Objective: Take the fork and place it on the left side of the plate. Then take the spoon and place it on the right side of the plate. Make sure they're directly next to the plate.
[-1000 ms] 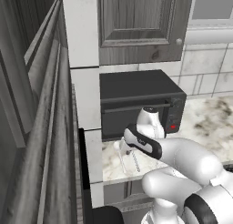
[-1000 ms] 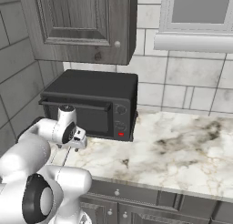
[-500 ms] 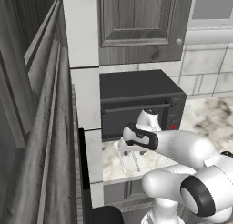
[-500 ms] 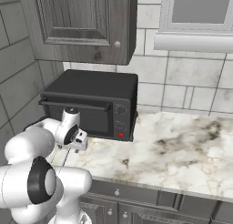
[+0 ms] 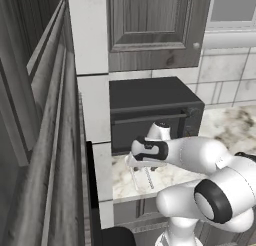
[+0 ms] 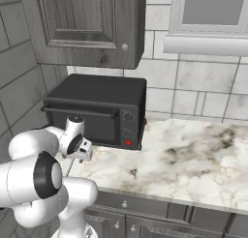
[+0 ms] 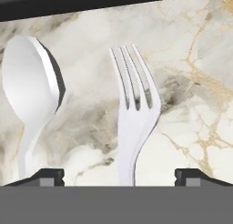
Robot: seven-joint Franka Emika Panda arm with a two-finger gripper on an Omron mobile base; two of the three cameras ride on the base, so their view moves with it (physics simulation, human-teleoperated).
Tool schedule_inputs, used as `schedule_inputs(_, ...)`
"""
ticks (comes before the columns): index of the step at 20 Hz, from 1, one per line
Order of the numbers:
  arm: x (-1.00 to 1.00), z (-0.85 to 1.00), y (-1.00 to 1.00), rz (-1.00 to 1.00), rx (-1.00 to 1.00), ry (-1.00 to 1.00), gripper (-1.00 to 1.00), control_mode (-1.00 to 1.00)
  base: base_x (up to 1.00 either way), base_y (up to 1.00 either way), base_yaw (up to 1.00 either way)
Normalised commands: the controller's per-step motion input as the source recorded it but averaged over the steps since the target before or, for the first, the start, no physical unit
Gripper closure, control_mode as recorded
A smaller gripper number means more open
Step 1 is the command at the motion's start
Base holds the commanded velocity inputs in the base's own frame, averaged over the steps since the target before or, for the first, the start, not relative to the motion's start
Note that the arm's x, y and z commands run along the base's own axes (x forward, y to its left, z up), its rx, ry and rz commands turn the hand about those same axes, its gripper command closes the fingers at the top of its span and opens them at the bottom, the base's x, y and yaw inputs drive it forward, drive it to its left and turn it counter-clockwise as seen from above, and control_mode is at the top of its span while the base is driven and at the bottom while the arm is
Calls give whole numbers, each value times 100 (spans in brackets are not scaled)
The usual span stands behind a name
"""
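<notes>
1. Left base view: the gripper (image 5: 142, 171) was lowered over the marble counter (image 5: 230, 127) in front of the black oven (image 5: 150, 107), above the fork (image 5: 148, 179).
2. Right base view: the hand was seen in front of the oven (image 6: 97, 109).
3. Hand view: the fork (image 7: 135, 123) was framed between wide-spread, empty fingertips (image 7: 43, 176); the spoon (image 7: 29, 98) lay just beside it, apart.

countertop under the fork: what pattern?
White marble countertop with grey and gold veining, under the fork; clearest in the hand view.
</notes>
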Motion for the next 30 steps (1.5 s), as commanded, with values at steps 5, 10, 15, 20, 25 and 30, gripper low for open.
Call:
schedule_inputs(5, 0, -33, 9, 0, 0, -7, 100, -100, 0, 0, 0)
schedule_inputs(10, 0, -36, 2, 0, 4, -9, 100, -100, 0, 0, 0)
schedule_inputs(15, 0, -35, 4, 0, 8, -11, 100, -100, 0, 0, 0)
schedule_inputs(20, 0, -18, 26, 0, 10, -14, 100, -100, 0, 0, 0)
schedule_inputs(25, 0, -7, 48, 0, 5, -9, 100, -100, 0, 0, 0)
schedule_inputs(30, -22, 36, 13, 0, 0, -3, 100, -100, 0, 0, 0)
